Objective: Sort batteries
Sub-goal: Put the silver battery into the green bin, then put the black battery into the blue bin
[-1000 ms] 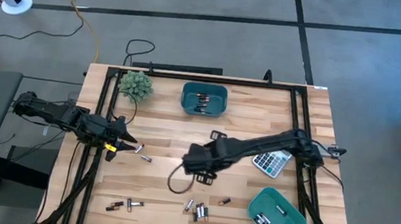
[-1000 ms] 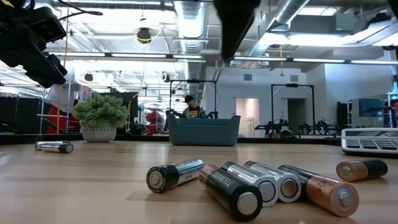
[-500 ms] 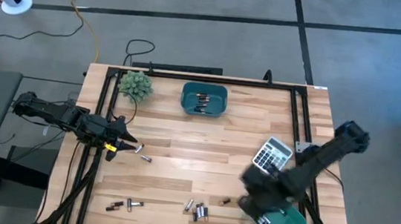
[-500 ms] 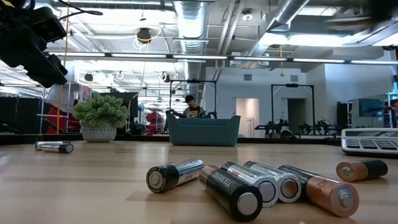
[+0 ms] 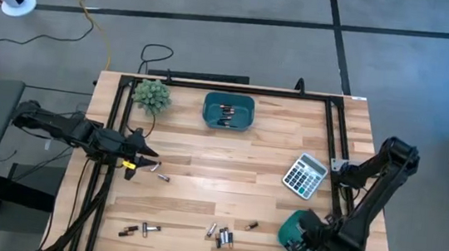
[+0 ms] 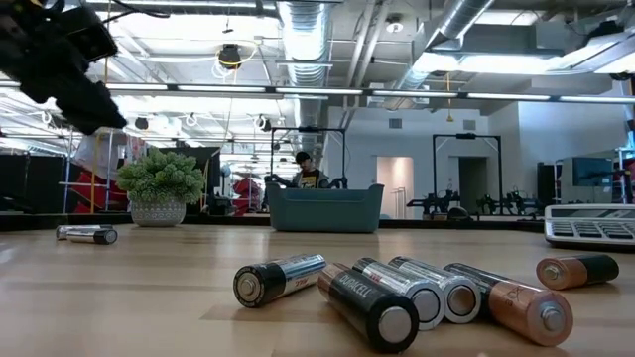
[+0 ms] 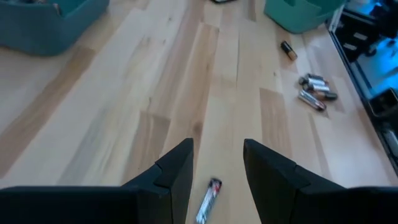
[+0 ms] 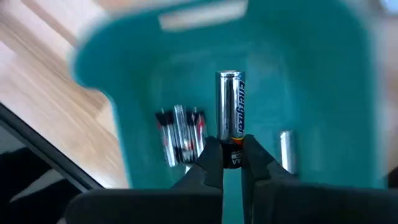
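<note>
My right gripper (image 8: 231, 150) hangs over the teal bin (image 5: 292, 230) at the table's near right corner, shut on a silvery battery (image 8: 229, 102). Several small batteries (image 8: 180, 134) lie on that bin's floor. My left gripper (image 7: 216, 163) stands open at the table's left side, above a loose battery (image 7: 208, 194) that lies on the wood below its fingers. More batteries (image 5: 220, 235) lie near the front edge, seen close in the low view (image 6: 397, 296). A second teal bin (image 5: 228, 112) at the far middle holds batteries. My right gripper pinches the battery's dark end (image 8: 232, 144) between its two fingertips. The fingers come from above, pointing down into the bin. The rest of the battery sticks out beyond the fingertips, lifted clear of the bin's floor.
A grey-white calculator (image 5: 304, 174) lies at the right, just beyond the near bin. A small potted plant (image 5: 152, 94) stands at the far left. Black frame rails (image 5: 115, 131) run along the table's sides. Bare wood spans the middle.
My right gripper has swung from the table's middle toward the near right corner, turning as it went and sinking, and now stands over the teal bin there. The batteries on the table lie as before.
</note>
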Robot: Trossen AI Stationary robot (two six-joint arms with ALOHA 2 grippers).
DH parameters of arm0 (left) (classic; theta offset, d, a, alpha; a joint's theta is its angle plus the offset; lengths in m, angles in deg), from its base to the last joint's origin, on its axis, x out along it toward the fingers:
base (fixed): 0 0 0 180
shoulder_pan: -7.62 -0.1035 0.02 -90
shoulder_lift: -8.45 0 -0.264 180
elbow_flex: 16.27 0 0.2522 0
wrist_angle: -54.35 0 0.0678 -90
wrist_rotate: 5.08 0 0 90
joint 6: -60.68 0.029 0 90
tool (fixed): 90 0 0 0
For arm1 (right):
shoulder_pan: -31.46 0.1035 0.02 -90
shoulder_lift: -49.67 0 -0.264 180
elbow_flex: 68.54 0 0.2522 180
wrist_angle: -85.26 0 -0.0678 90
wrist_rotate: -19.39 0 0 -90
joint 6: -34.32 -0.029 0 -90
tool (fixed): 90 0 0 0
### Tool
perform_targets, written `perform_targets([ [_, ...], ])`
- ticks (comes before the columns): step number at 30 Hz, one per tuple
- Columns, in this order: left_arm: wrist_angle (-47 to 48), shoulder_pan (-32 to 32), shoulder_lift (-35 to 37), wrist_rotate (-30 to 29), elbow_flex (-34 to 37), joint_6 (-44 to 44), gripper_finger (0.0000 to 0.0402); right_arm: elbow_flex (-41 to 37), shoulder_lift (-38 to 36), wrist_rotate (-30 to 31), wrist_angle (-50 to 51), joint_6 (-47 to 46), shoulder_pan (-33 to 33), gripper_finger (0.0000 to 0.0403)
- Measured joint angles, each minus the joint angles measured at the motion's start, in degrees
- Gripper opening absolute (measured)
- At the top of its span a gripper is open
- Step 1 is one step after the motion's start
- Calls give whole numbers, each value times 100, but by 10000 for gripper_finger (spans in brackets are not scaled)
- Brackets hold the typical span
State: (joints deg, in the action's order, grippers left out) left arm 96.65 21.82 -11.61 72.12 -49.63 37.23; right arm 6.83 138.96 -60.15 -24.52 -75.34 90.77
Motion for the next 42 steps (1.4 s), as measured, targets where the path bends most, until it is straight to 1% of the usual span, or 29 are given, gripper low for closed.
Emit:
perform_targets([
  [5, -412, 0, -615, -142, 0, 133, 135, -478, 200, -249, -866, 49, -4, 16],
  [7, -531, 0, -859, -146, 0, 77, 135, -643, 266, -459, -1114, 58, -4, 16],
  [10, -699, 0, -1160, -149, 0, 30, 135, -752, 375, -741, -1264, 60, -9, 16],
  [13, -799, 0, -1351, -148, 0, 24, 135, -761, 450, -794, -1272, 169, -4, 25],
  [17, -914, 0, -1486, -148, 0, 23, 135, -761, 441, -799, -1275, 303, -4, 55],
  [27, -905, -1, -1492, -148, 0, 57, 135, -759, 400, -799, -1237, 320, -8, 149],
  [31, -906, -4, -1492, -150, 0, 131, 135, -655, 240, -806, -1230, 626, -123, 170],
  [34, -906, -7, -1492, -150, 0, 165, 135, -547, -15, -805, -1142, 929, -287, 171],
  [37, -906, -9, -1492, -152, 0, 178, 135, -453, -303, -799, -822, 1155, -438, 165],
  [39, -906, -9, -1492, -152, 0, 180, 135, -386, -533, -670, -626, 1323, -549, 160],
  [42, -908, -9, -1492, -153, 0, 180, 135, -335, -896, -286, -474, 1627, -739, 154],
])
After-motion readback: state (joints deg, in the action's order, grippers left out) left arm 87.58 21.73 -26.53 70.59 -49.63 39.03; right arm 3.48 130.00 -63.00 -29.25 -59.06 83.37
